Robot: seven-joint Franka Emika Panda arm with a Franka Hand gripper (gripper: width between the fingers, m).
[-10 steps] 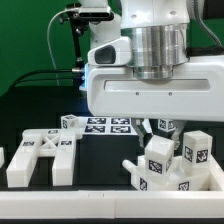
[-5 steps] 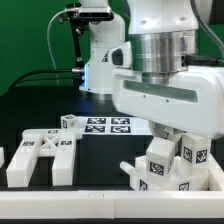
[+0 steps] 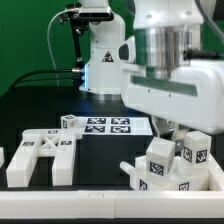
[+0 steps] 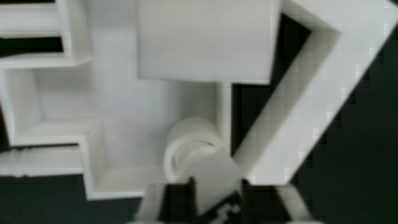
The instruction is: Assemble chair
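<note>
In the wrist view my gripper (image 4: 219, 192) has its two dark fingers (image 4: 182, 200) close together, with a narrow white tagged piece (image 4: 219, 180) below them. Its rounded end (image 4: 192, 150) lies over larger white chair panels (image 4: 196, 45). In the exterior view the gripper (image 3: 165, 128) is mostly hidden under the big hand body. It hangs just above and behind a cluster of white tagged chair parts (image 3: 170, 160) at the exterior view's lower right. A white H-shaped frame part (image 3: 40, 155) lies at the exterior view's lower left.
The marker board (image 3: 108, 125) lies at the table's middle. A small white tagged block (image 3: 70, 122) stands beside it, on the exterior view's left. A white ledge (image 3: 100, 205) runs along the front. The robot base (image 3: 100, 60) stands behind.
The arm has moved toward the exterior view's right, staying close to the cluster of parts. The parts on the table have not moved.
</note>
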